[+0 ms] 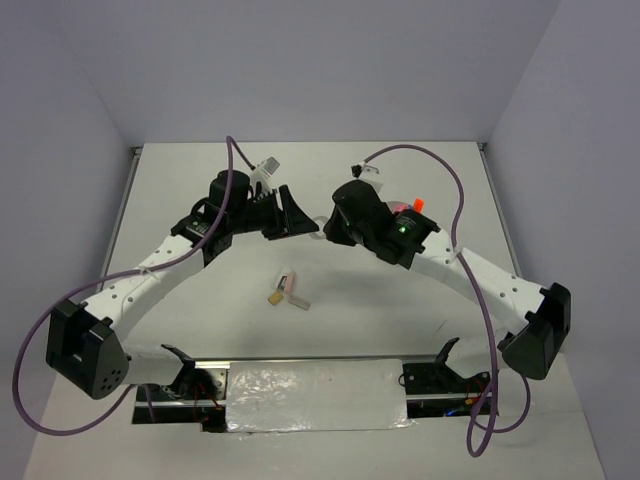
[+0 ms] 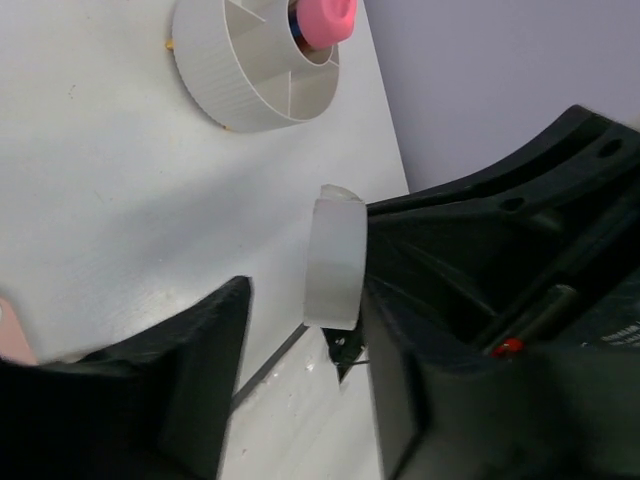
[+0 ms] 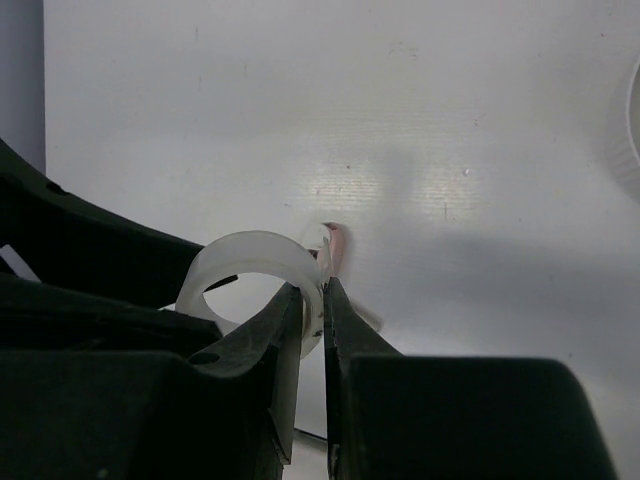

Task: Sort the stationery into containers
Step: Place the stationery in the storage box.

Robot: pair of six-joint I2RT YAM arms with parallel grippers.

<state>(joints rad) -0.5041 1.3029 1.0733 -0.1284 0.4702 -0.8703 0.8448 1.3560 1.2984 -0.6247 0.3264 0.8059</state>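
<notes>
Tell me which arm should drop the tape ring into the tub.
Left, probably: the right gripper is shut on the tape ring, and is handing it over to the left. The left gripper already straddles it, jaws apart.

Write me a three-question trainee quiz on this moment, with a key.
1. True or false: the right arm's jaws are pinched shut on the wall of the clear tape ring.
2. What sticks up out of the white tub? A) a pink cylinder B) a pair of scissors C) a stapler
3. Fill in: in the left wrist view, the left arm's jaws stand ____, one on either side of the tape ring.

Key: 1 true; 2 A; 3 open.
</notes>
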